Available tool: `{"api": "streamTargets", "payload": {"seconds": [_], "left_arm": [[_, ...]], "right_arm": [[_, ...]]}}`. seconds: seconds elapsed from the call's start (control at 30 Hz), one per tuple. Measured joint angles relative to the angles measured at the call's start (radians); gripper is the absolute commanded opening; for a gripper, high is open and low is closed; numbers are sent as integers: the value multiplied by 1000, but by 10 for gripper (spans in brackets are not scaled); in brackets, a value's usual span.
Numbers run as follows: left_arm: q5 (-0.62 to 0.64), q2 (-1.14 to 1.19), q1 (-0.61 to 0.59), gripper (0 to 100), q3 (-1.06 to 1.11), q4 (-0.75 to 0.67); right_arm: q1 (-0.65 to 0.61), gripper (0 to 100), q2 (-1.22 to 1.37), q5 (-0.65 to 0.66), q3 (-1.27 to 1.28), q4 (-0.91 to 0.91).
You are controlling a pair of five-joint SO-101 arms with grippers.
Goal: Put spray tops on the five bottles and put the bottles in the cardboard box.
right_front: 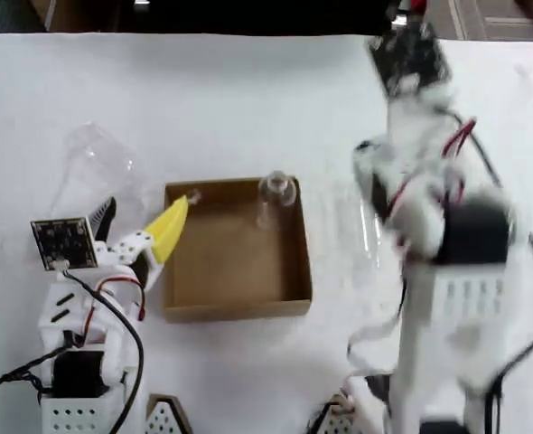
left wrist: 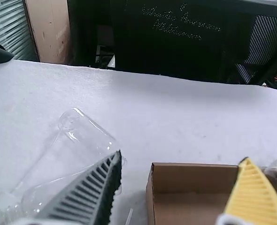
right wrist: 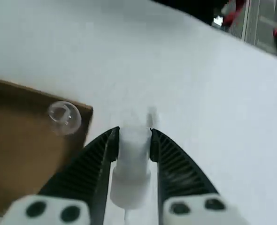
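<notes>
- Several clear plastic bottles are in sight, all uncapped as far as the views show.
- The standing bottle (right_front: 275, 193) is upright inside the cardboard box (right_front: 235, 287), in its far corner on the right arm's side; its round open mouth faces up.
- One lying bottle (left wrist: 77, 149) rests on its side on the bench (right_front: 248, 108), outside the box and near the left arm. It is see-through, with glossy walls.
- One cardboard box: brown, shallow, square, open-topped, with plain matt walls.
- One spray top (right wrist: 133, 161): white, smooth, roughly cylindrical.
- The right hand (right wrist: 134, 133) has its two black ribbed fingers closed tight on the spray top, above the bench just beside the box.
- The left hand (left wrist: 180, 159) is spread wide and holds nothing. It has one grey ribbed finger over a lying bottle and one yellow ribbed finger over the box's edge.
- The bench is white and evenly matt.
</notes>
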Motion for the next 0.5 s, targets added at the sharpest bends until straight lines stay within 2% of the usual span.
{"api": "streamTargets", "payload": {"seconds": [0.27, 0.4, 0.5], "left_arm": [[0, 0, 0, 354, 0, 0], [0, 0, 0, 354, 0, 0], [0, 0, 0, 354, 0, 0]], "right_arm": [[-285, 15, -523, -3, 500, -405], [-376, 15, -674, -3, 559, -600], [-416, 15, -677, -5, 559, -681]]}}
